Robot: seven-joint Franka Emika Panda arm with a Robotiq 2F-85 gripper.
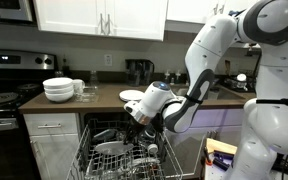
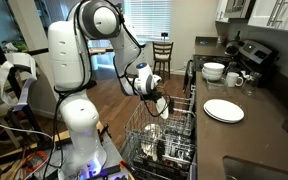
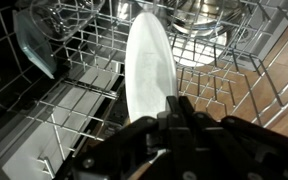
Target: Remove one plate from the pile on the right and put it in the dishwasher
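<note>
Gripper: the gripper [image 3: 174, 108] comes in from the bottom of the wrist view, its dark fingers [image 3: 199, 125] pinched tight on the near edge of the plate
Plate: the white plate [image 3: 149, 62] stands on edge, close to upright, held above the wires of the rack, thin rim toward the camera; whether its far edge rests on the wires I cannot tell
Rack: the grey wire rack [image 3: 74, 100] is slid out of the dishwasher [image 1: 99, 128] in front of the cabinets; both exterior views show it below the gripper
Arm: the white arm [image 1: 206, 55] bends down from its base to just above the rack
Pile: the pile [image 2: 224, 110] of flat white plates lies on the counter [image 2: 256, 100], just behind the open dishwasher and apart from the gripper; an exterior view shows it beside the wrist [image 1: 132, 96]
Bowls: a taller stack of white bowls [image 1: 59, 90] sits farther along the counter, toward the stove [image 1: 4, 85]
Mug: a white mug [image 2: 234, 79] stands just beside the bowls
Other load: a clear glass bowl [image 3: 199, 15] sits in the rack beyond the plate, and a dark see-through piece [image 3: 34, 45] leans off to one side; what it is I cannot tell
Floor: wooden floor [image 3: 274, 95] shows through the wires next to the plate
</note>
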